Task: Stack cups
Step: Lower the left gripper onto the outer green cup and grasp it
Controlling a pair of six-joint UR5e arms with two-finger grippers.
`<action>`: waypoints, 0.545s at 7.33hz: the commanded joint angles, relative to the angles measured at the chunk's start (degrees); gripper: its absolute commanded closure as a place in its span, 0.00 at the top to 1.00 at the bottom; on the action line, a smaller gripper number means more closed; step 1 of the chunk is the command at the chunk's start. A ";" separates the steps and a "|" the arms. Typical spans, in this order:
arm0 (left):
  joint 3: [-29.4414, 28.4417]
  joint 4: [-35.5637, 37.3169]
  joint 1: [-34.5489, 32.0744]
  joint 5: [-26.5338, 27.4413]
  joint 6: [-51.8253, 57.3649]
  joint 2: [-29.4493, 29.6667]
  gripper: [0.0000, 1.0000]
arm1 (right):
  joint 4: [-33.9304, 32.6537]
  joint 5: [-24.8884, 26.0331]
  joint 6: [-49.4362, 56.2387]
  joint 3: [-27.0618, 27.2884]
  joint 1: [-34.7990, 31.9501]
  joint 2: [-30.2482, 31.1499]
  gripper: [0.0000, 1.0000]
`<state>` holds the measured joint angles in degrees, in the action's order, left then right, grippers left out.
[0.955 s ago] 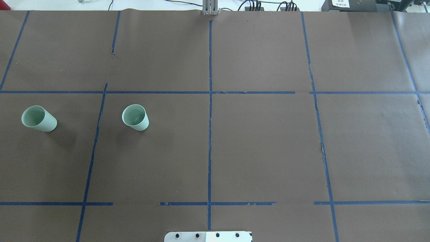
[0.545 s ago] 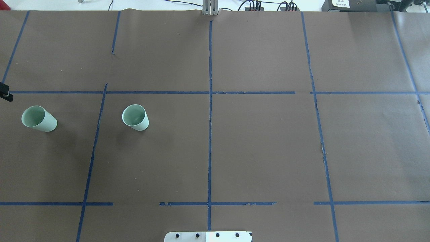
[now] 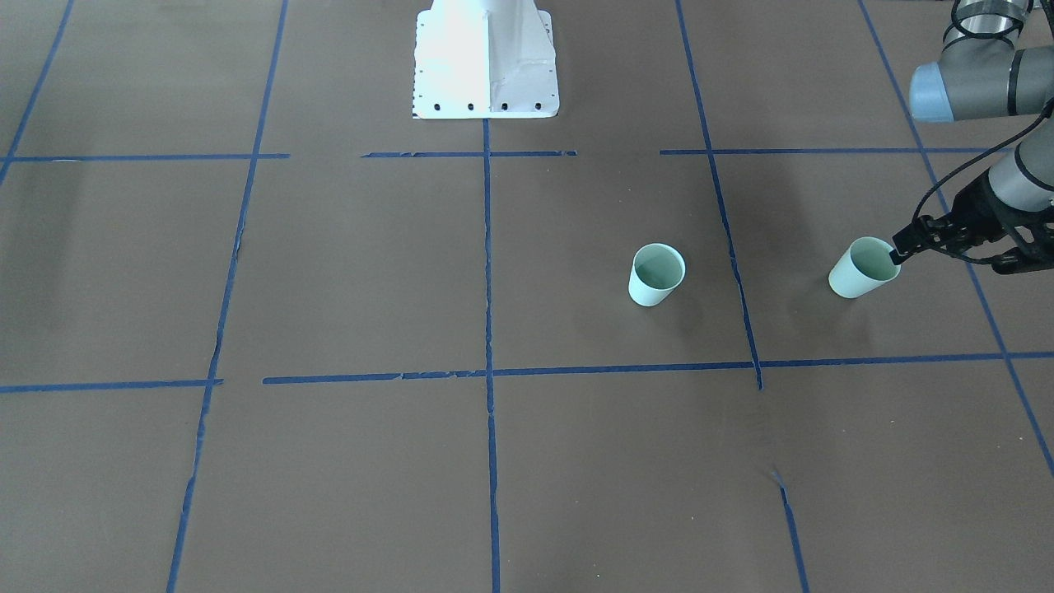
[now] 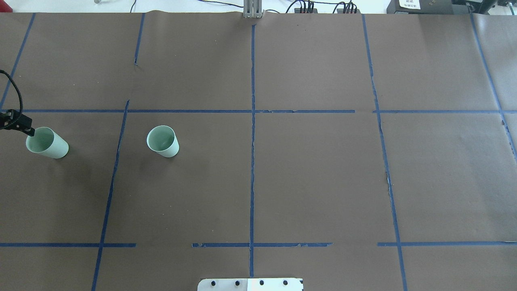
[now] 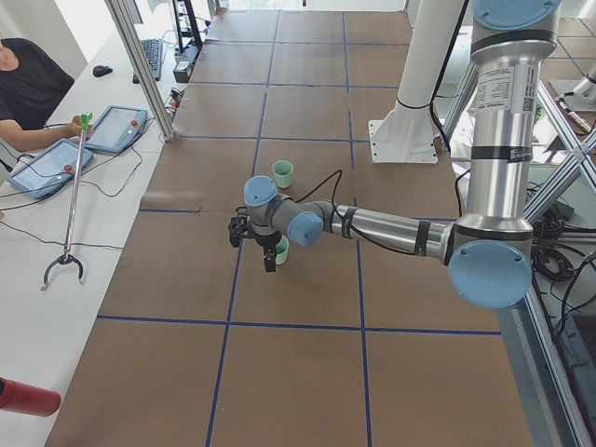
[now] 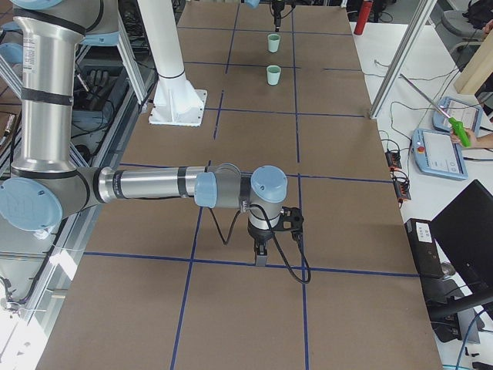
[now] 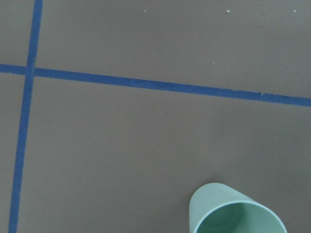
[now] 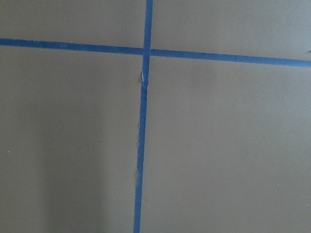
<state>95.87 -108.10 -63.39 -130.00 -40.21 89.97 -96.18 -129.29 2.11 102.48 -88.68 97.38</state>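
Observation:
Two pale mint-green cups stand upright on the brown table. One cup [image 4: 46, 142] [image 3: 860, 268] is near the table's left end. The other cup [image 4: 162, 140] [image 3: 656, 274] stands apart, toward the middle. My left gripper [image 3: 955, 259] [image 5: 251, 251] is open and empty, just outside the end cup, with one fingertip [image 4: 26, 129] at its rim. The left wrist view shows that cup's rim [image 7: 236, 211] at the bottom right and no fingers. My right gripper [image 6: 262, 253] hangs over the table's right end, far from both cups. It is open.
The white robot base plate [image 4: 250, 284] sits at the near middle edge. Blue tape lines [image 4: 252, 121] mark the brown cover into squares. Beyond the far edge, a side bench [image 5: 74, 186] holds tablets and a grabber stick, with an operator beside it.
My left gripper has come in from the overhead view's left edge and moved right and down to the end cup's rim. Neither cup has moved.

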 commanded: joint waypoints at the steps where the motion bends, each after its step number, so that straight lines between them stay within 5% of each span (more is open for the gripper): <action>1: -1.13 -0.54 1.17 -0.25 0.13 0.03 1.00 | -0.06 0.00 0.00 0.00 0.00 0.00 1.00; 4: -1.39 -0.54 3.10 -0.60 0.04 0.20 1.00 | -0.06 0.00 0.00 0.00 0.00 0.00 1.00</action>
<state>94.72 -108.63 -61.01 -130.48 -40.18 90.06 -96.18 -129.29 2.11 102.48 -88.68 97.38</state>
